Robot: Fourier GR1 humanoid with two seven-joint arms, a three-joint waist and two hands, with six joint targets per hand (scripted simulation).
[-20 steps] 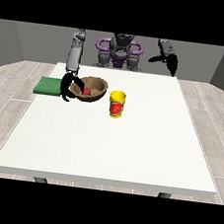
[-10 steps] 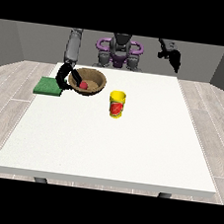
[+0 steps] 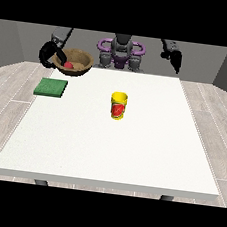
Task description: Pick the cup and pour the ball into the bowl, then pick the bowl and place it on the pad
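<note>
A brown bowl [image 3: 79,61] with a red ball [image 3: 68,65] inside hangs in the air above the table's far left corner. The hand at the view's left [image 3: 49,53] has its fingers curled round the bowl's left rim. A green pad [image 3: 51,87] lies flat on the table below and slightly nearer than the bowl. A yellow cup [image 3: 118,106] with a red label stands upright near the table's middle. The hand at the view's right [image 3: 175,58] is held out beside the robot's waist, away from everything.
The white table [image 3: 111,150] stretches wide towards the camera. The robot's torso [image 3: 121,53] stands behind the far edge. Wooden floor surrounds the table.
The hand at the view's left has lifted the bowl with the ball off the table, up and to the left. The other hand has risen a little.
</note>
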